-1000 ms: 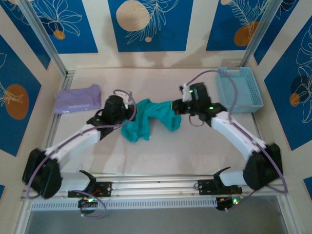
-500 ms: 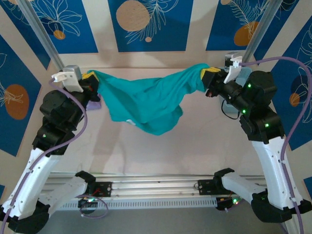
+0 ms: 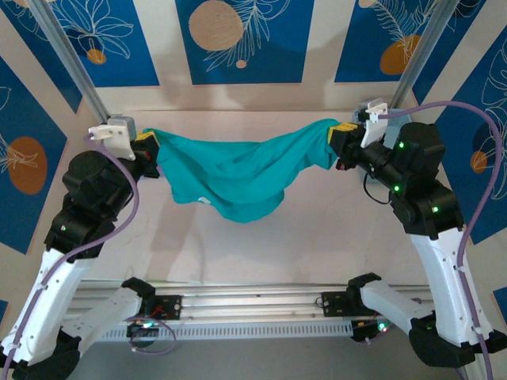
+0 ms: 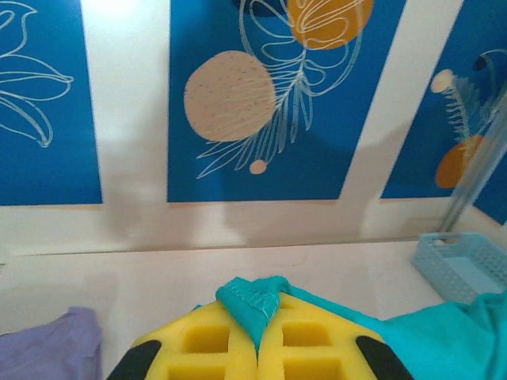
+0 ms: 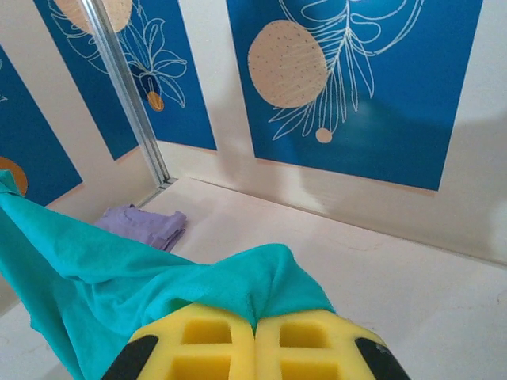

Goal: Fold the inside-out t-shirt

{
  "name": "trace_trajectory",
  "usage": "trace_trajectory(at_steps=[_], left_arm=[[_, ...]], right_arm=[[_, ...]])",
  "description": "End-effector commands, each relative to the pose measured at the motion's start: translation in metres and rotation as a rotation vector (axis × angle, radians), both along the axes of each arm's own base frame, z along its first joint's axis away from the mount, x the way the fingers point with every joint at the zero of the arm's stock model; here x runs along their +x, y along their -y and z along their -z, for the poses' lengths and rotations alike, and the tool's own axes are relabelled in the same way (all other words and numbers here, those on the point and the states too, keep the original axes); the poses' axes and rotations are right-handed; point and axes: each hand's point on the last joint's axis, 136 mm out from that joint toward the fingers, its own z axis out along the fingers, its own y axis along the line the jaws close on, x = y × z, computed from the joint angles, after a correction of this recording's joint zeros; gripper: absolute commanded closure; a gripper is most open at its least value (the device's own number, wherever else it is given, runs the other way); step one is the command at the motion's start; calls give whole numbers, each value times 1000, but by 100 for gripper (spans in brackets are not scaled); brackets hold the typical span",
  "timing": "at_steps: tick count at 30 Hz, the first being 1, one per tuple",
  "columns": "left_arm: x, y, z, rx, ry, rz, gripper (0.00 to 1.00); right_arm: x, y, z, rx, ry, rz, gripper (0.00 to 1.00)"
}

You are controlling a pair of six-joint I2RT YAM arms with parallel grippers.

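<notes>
The inside-out t-shirt [image 3: 238,170] hung in the air across the upper middle of the top view, stretched like a hammock between the two arms and sagging in its centre. The left gripper [image 3: 147,147], at the upper left, had its yellow pads pressed together on a bunched edge of the teal cloth. The left wrist view showed a small fold of fabric pinched in the seam between them. The right gripper [image 3: 342,136], at the upper right, was likewise clamped on a gathered handful of the shirt. The lowest drape hung close over the table [image 3: 317,245]; whether it touched could not be told.

By my reading the task was at an early stage: the garment was lifted and spread out, but not laid flat, and no fold had been made. A small white tag showed at the shirt's lower left edge, but which face was outward could not be told. What remained was apparently to lay it flat on the table and then fold the sleeves and body.

The table was a pale cream surface with a metal rail [image 3: 253,305] along the bottom of the top view. A lavender shirt [image 4: 47,344] lay at the lower left of the left wrist view, and a blue basket [image 4: 463,265] sat at its right edge. The walls were cream, hung with blue panels [image 3: 238,39] printed with leaves and circles, and aluminium posts [image 3: 75,67] stood at the back corners.
</notes>
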Motion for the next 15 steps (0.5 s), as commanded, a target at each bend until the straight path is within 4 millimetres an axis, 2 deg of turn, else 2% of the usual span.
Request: trace_trajectory(at_steps=[1,3,5,8,11,15], left_arm=[[2,-2,-17,-38,52,-7,100],[25,-9,-7,12,38,-100,100],[57,-13,2,73,13,-187,100],[114,-17,19,98,-80,-243,100],[161,-21,21,74,-131,-247,100],[202,-31,13,67,-135,-282,100]], right_arm=[[-8,-3,-12,2,74,-35,100],[0,-1,-9,-1,69,-12,100],[11,2,-10,-3,68,27,100],[26,4,-20,3,81,61,100],[25,-12,-33,37,74,-22,100],[10,-44,-36,29,90,-190,100]])
